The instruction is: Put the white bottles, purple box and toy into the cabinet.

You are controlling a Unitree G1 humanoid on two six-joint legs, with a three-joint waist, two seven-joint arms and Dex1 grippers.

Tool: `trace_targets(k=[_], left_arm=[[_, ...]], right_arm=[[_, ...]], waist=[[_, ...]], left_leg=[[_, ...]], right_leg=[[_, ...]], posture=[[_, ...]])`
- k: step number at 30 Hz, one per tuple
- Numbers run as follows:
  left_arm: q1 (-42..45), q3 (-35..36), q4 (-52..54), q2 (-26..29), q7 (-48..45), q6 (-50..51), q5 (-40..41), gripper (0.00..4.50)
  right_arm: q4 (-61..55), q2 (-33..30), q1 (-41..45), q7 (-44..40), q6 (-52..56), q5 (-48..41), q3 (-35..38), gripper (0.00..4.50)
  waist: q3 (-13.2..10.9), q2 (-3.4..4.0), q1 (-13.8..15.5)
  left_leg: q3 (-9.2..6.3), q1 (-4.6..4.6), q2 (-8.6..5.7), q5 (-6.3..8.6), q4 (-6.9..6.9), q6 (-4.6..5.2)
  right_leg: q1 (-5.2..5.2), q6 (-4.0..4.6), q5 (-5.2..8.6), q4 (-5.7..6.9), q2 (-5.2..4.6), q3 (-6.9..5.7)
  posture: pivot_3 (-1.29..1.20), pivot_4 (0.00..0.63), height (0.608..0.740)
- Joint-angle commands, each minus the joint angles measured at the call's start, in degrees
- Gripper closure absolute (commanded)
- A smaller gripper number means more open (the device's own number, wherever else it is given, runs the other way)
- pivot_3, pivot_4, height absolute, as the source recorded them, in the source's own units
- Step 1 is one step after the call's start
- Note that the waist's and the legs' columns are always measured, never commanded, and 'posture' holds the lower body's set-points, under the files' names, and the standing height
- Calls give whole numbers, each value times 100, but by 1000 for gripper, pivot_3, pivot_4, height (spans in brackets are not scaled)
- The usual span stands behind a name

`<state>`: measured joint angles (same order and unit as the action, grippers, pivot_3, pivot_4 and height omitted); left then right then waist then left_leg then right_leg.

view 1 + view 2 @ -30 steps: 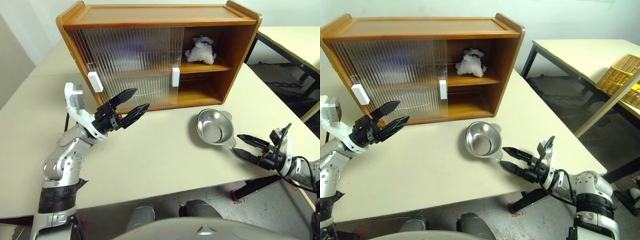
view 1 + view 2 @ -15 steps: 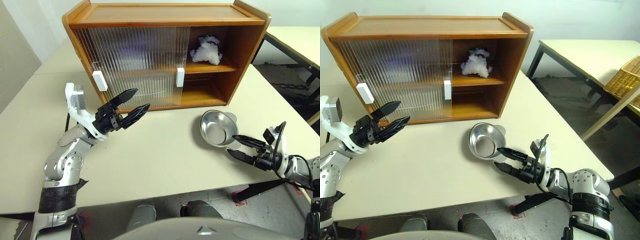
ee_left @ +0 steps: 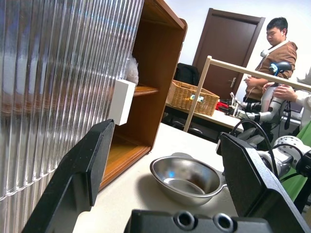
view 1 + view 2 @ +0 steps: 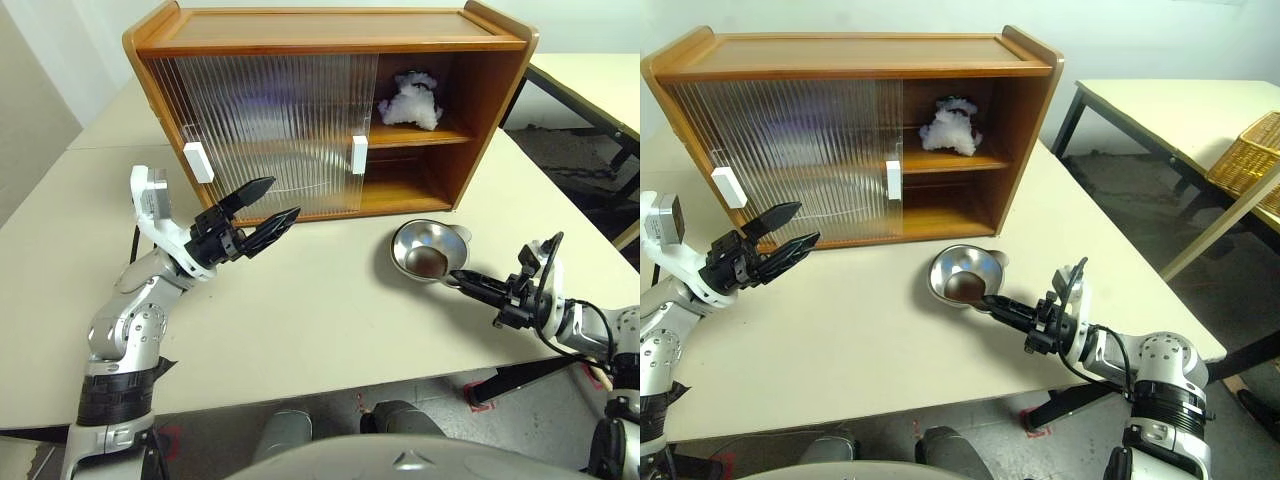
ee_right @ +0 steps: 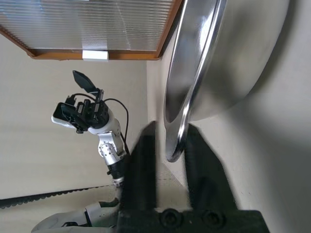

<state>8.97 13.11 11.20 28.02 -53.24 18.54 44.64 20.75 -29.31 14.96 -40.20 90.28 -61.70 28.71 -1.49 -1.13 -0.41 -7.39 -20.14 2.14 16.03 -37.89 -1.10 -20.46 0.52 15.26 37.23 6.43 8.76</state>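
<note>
The cabinet [image 4: 330,100] stands at the back of the table, its ribbed doors slid left and its right bay open. On the upper shelf of that bay sits the toy [image 4: 410,100]. The white bottles and purple box are hidden. My left gripper [image 4: 270,205] hovers open in front of the cabinet's left door, with nothing between its fingers [image 3: 82,165]. A shiny metal bowl [image 4: 425,250] rests in front of the open bay. My right gripper [image 4: 990,300] is shut on the bowl's rim tab [image 5: 175,145], one finger on each side of it.
The table's front edge runs just below both arms. A second table [image 4: 1160,110] stands to the right with a wicker basket [image 4: 1245,150] on it. A person [image 3: 272,53] stands at the far side of the room.
My right gripper moved left to the bowl and shut on its rim tab. The bowl shifted slightly left. The left arm kept still.
</note>
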Motion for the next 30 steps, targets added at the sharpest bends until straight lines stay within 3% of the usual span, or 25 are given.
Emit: trace_targets(k=[1,15,20,30], left_arm=[[7,-15,24,17,-19,15,-35,0],[83,-33,-43,24,-85,5,-57,0],[106,-42,-38,19,-83,4,-73,0],[-19,69,168,123,-5,73,-7,0]], right_arm=[[-123,84,136,397,222,-398,190,4475],[-115,491,798,2296,210,-2155,493,4475],[105,852,1199,3121,-262,-2722,457,4475],[915,875,1685,3407,-782,-2488,432,4475]], waist=[[0,1,1],[3,5,-3],[13,15,-7],[23,31,15]], left_leg=[[0,0,0,0,0,0],[-5,0,4,3,2,6],[-12,0,8,9,3,16],[-23,-7,16,22,5,38]], right_leg=[[-1,-2,-1,0,0,0],[-4,-27,-16,1,1,2],[-7,-42,-26,2,2,2],[-17,-40,-27,4,-10,-2]], posture=[[8,30,740],[-1,15,740],[5,8,740],[34,10,740]])
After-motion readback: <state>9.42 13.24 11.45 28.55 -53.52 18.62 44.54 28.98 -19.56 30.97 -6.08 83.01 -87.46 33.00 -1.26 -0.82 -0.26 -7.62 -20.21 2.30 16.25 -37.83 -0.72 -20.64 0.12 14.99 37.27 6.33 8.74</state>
